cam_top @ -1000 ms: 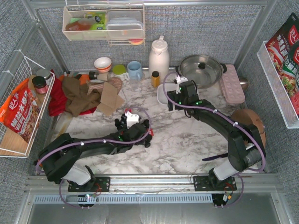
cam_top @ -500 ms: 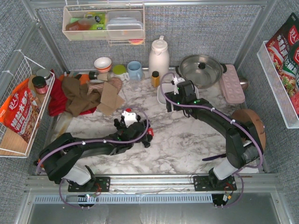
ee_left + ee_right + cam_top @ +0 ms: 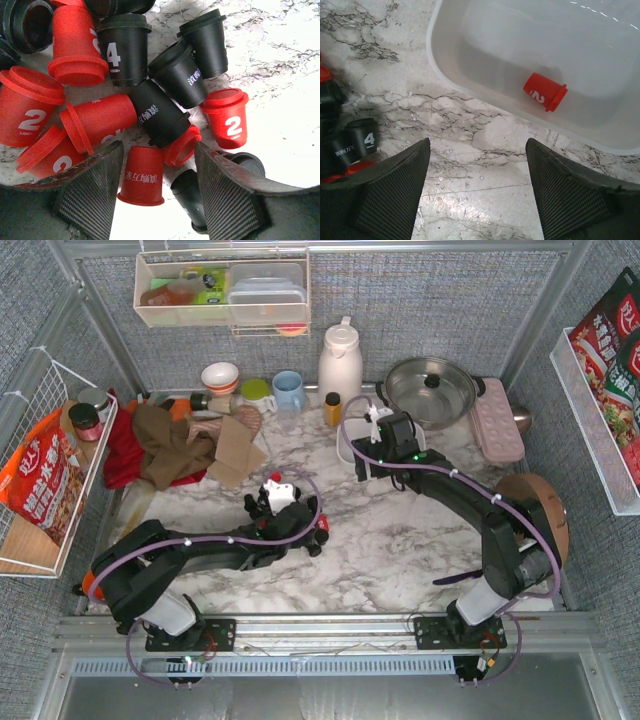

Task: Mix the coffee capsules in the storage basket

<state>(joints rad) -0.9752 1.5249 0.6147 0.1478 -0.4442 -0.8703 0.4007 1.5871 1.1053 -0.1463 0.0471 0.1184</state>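
Seen from the top, the left gripper (image 3: 265, 502) sits just left of the frame's centre, low over the marble bench (image 3: 400, 540). A few coffee capsules (image 3: 321, 526) show beside it. The right gripper (image 3: 368, 440) is above centre, at the white storage basket (image 3: 344, 448). How wide either gripper stands cannot be told from this view.

In the left wrist view, the left gripper (image 3: 158, 150) stands fairly wide and clamps nothing. A heap of red and black capsules fills the upper and middle frame, some lying on their sides and touching one another on the bench. One red capsule (image 3: 142, 177) and a black capsule (image 3: 187, 192) lie between the fingers (image 3: 90, 195), at lower centre.

In the right wrist view, the right gripper (image 3: 477, 145) is wide apart with only bare bench between its fingers. The basket fills the upper right, its rim just beyond the fingertips. A single red pod (image 3: 546, 91) lies on its side inside. More capsules crowd the left edge.
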